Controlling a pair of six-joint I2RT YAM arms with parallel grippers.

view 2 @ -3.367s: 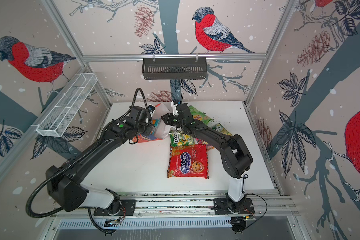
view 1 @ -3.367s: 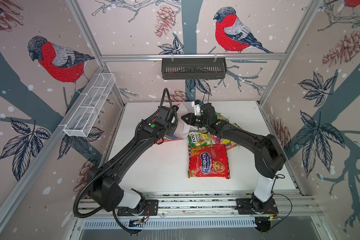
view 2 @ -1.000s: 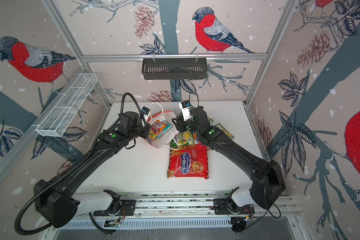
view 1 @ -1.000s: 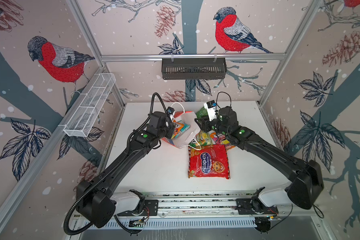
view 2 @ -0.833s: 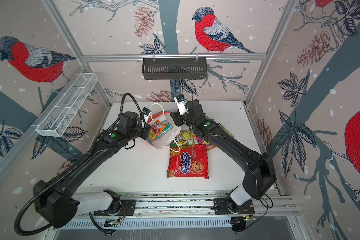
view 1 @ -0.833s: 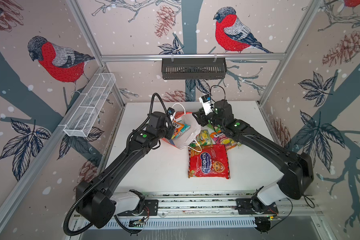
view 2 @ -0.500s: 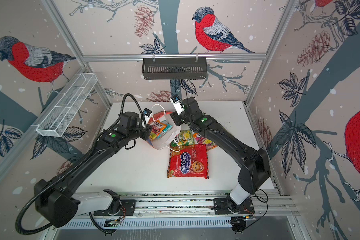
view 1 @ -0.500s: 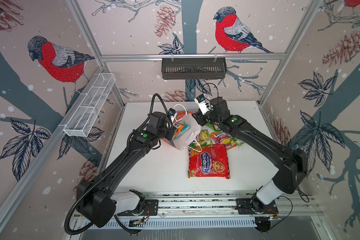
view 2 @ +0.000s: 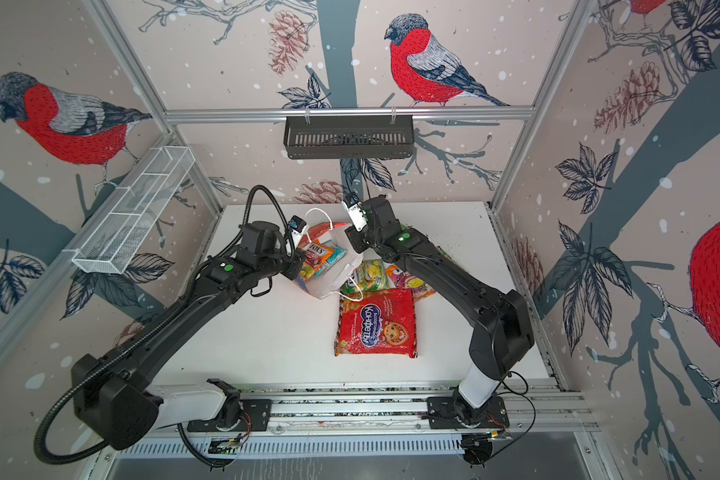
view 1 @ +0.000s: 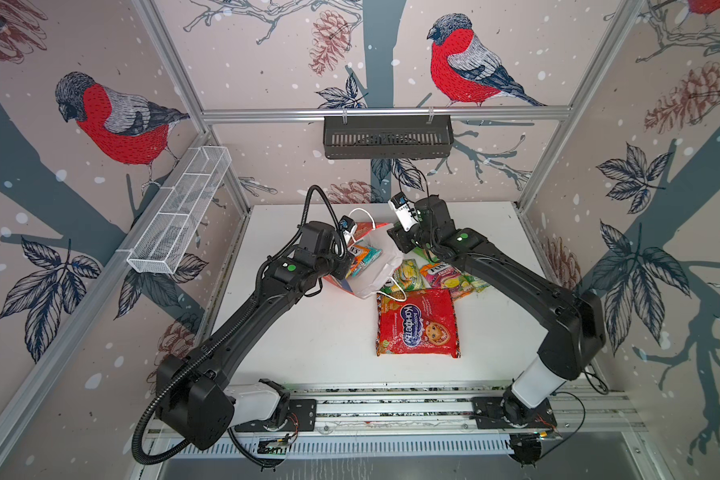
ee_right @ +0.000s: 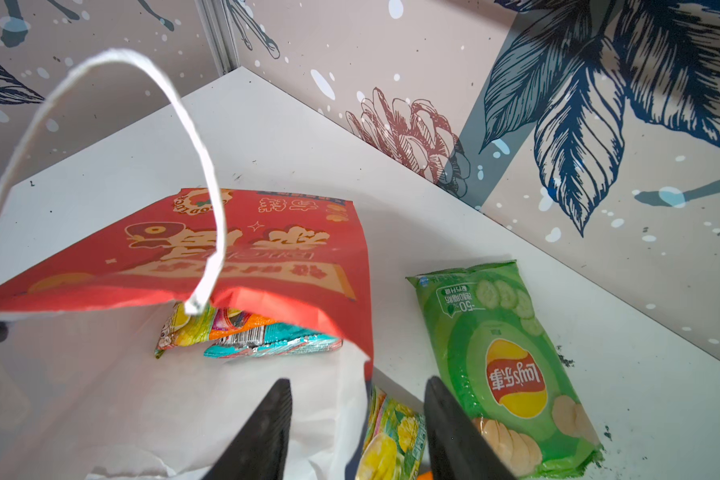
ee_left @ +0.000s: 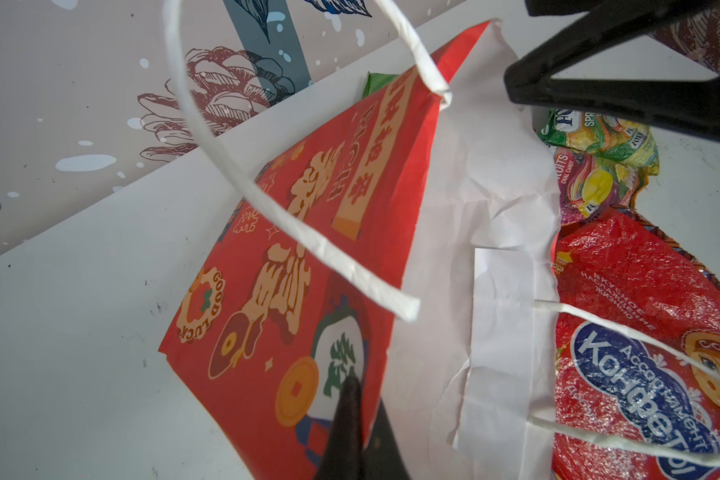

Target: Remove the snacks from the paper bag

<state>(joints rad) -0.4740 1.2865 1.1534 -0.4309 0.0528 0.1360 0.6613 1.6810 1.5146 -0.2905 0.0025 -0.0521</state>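
Midway, our left gripper (ee_left: 352, 386) pinches the red-orange paper bag (ee_left: 308, 232) — right gripper (ee_right: 356, 386), jaws apart, must grasp glossy candy packs (ee_right: 246, 332) inside.

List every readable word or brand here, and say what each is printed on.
"GOOD LUCK": red-orange paper gift bag.
"Конфеты", "Ассортимент": large red glossy plastic packet.
"Lay's", "-50%": green plastic chip bag, upside down in the right wrist view.
"FOX'S": small orange-purple candy packet.
Gold Chinese characters on the bag, and all finer print: not readable with confidence.
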